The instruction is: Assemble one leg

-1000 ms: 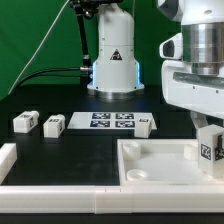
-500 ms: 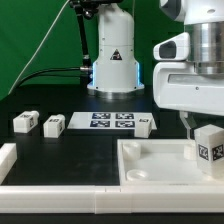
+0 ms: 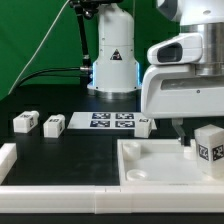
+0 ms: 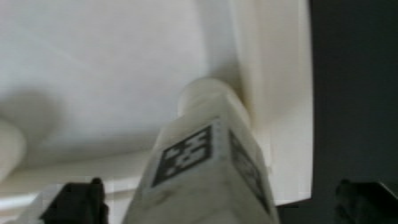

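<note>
A leg (image 3: 210, 143), a small white block with a square tag, stands upright on the large white tray-like part (image 3: 150, 170) near its right edge in the exterior view. My gripper (image 3: 196, 138) is around it. In the wrist view the leg (image 4: 210, 150) rises between my gripper's (image 4: 222, 205) two dark fingertips (image 4: 80, 200), which stand wide apart with gaps on both sides. The jaws are open and do not touch it. The second finger is hidden in the exterior view.
Three more legs lie on the black table: two on the exterior view's left (image 3: 24, 121) (image 3: 53, 125) and one (image 3: 143, 124) beside the marker board (image 3: 112, 122). A white rail (image 3: 60, 195) runs along the front. The robot base (image 3: 113, 60) stands behind.
My hand has turned, nearly on the spot. The leg has stayed upright in nearly the same place on the tray-like part.
</note>
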You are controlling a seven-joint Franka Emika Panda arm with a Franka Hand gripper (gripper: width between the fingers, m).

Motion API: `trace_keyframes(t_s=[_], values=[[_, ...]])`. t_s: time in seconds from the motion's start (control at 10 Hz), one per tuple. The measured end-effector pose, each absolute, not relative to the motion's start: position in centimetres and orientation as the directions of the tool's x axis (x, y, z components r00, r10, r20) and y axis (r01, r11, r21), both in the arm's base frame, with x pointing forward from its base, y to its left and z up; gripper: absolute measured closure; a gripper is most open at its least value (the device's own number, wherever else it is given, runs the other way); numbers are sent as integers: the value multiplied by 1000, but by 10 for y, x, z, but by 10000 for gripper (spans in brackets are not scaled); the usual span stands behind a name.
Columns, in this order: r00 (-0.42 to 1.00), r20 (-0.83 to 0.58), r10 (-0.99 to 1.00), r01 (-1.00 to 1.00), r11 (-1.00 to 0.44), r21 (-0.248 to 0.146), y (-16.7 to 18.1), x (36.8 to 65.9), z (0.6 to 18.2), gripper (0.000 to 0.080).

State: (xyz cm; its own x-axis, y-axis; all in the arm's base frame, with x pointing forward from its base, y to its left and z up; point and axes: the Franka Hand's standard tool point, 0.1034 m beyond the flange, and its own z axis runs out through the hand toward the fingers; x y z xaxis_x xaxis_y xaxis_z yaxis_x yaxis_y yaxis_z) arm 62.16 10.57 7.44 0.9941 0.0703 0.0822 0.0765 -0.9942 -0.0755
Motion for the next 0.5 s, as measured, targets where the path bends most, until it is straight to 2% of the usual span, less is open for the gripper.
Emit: trace_keyframes(t_s=[0.3, 0.4, 0.5], values=[[949, 110, 296, 303, -952, -50, 105, 623, 75, 151], [954, 109, 279, 286, -957, -53, 105, 622, 74, 151], [954, 109, 279, 286, -957, -53, 105, 622, 74, 277]])
